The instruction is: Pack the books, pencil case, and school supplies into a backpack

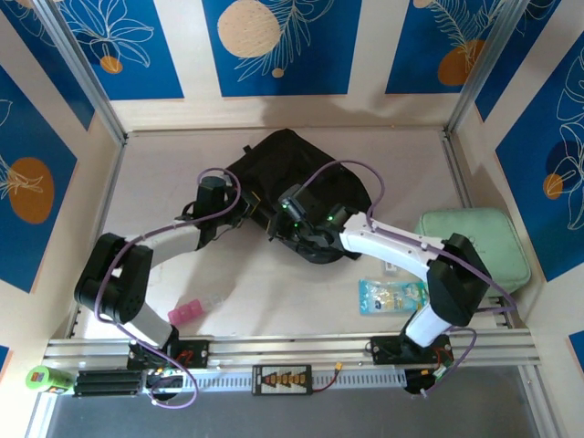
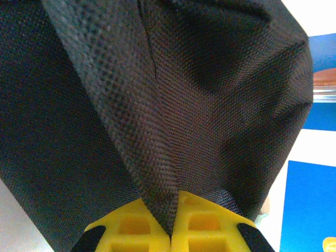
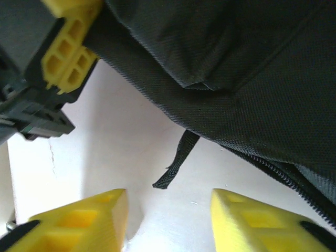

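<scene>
Lying on pale surface (image 1: 164,173) between blue-panelled walls (image 1: 274,46): backpack (image 1: 292,160). Seen overhead, mint case (image 1: 473,245) at right; seen from wrists, left tool (image 2: 169,223) pinching backpack fabric, right tool (image 3: 168,205) spread beside strap (image 3: 177,160).

**Desk:** Any wording legible in this frame?

**Photographer:** None. A pale blue printed plastic packet (image 1: 392,297), lying right of the right pincer (image 1: 276,228) and nearer the arm bases, carries print too small to read.

**Desk:** And along the rail?

**Photographer:** A small black panel with orange marks (image 1: 281,377), on the near rail directly below that pincer, is illegible. So is the green cylinder (image 1: 46,377) far to its left. The blue wall panels (image 1: 310,64) beyond the pincer bear white leaf drawings and orange discs, not letters.
</scene>
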Available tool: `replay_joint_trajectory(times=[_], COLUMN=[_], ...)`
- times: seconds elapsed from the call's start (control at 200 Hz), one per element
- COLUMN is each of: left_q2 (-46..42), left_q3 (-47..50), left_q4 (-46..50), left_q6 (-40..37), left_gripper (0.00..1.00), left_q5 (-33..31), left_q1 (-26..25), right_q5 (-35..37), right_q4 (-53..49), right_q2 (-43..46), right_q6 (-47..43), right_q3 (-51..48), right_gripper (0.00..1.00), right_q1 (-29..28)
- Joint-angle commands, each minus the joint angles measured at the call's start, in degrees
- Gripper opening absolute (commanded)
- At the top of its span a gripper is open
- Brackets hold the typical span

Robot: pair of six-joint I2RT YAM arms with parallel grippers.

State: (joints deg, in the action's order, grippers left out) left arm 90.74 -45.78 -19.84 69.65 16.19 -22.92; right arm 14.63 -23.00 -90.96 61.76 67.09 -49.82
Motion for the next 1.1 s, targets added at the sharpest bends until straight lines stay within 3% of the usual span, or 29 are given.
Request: replay_joint_trajectory(times=[0.0,0.725,0.845,0.96,1.095], left_q2=[0.36,1.23,1.45,1.37,1.44], left_q3=[-1.93,-2.38,-2.38,-2.52,-2.75], left_q4=[-0.91,-1.71,-1.87,-1.78,-1.43], left_q6=[0.14,0.09,0.14,0.14,0.06], left_gripper=[0.00,0.00,0.00,0.00,0.00], left_q5=[1.04,3.62,3.82,3.89,3.62], left_q1=[-0.81,-0.90,-0.90,-0.90,-0.90], right_q5=[0.22,-4.33,-2.98,1.24,2.97], right_q4=[3.96,6.35,4.70,2.66,0.99], right_q2=[-0.30,-8.03,-9.26,-9.30,-9.99], right_q6=[5.69,4.48,4.06,4.69,4.14], right_q3=[-2.58,1.61,3.13,3.29,4.41], right_gripper=[0.40,0.43,0.43,0.36,0.34], right_q1=[-0.18,1.92,2.05,1.75,1.88])
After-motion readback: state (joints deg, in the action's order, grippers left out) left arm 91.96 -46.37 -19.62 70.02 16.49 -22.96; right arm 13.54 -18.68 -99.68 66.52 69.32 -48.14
